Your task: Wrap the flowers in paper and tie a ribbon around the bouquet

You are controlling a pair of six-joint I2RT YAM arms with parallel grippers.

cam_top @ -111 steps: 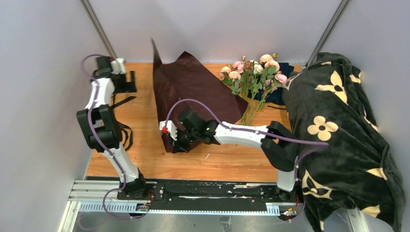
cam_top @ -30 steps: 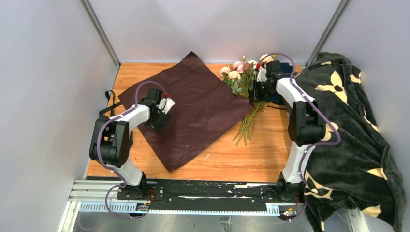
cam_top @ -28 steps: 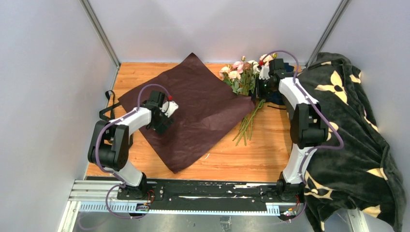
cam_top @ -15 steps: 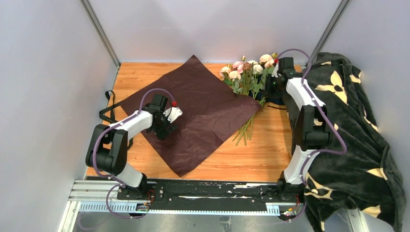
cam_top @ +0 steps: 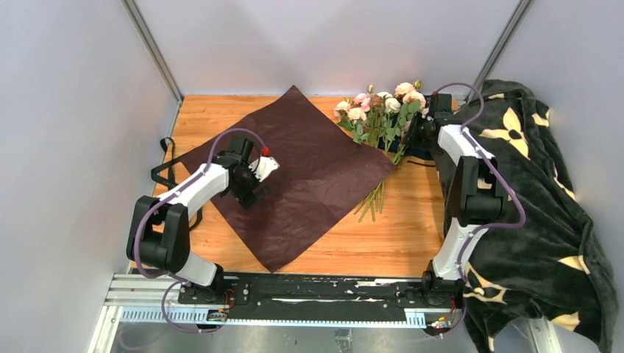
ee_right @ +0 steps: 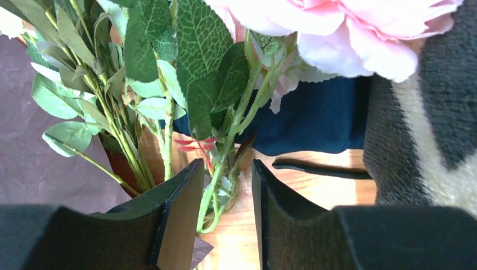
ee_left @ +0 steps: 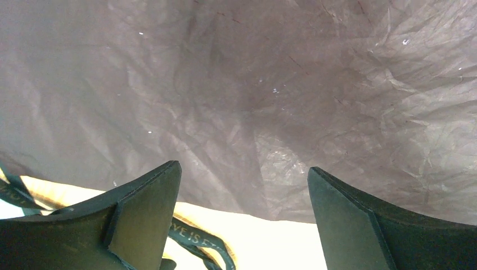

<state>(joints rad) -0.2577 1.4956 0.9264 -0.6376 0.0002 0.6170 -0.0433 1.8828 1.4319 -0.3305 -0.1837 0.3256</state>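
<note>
Left arm: forearm reaches out low over the paper point(cam_top: 309, 169); left gripper point(ee_left: 243, 171) hovers above the sheet, fingers spread wide, nothing between them.

Right arm: stands tall, forearm stretched to the far edge; right gripper point(ee_right: 225, 169) is at the flowers point(cam_top: 379, 118), fingers slightly parted, with a thin green stem loose in the gap.

Count: one paper sheet, flat on the table point(cam_top: 397, 235); one bunch of flowers, stems overlapping the paper's right corner; one looped ribbon point(cam_top: 163, 170) at the left table edge; one blanket point(cam_top: 530, 191); one navy cloth point(ee_right: 320, 118).

place: robot lab cell | cues: grey panel walls point(cam_top: 66, 110), mounting rail point(cam_top: 140, 298)
</note>
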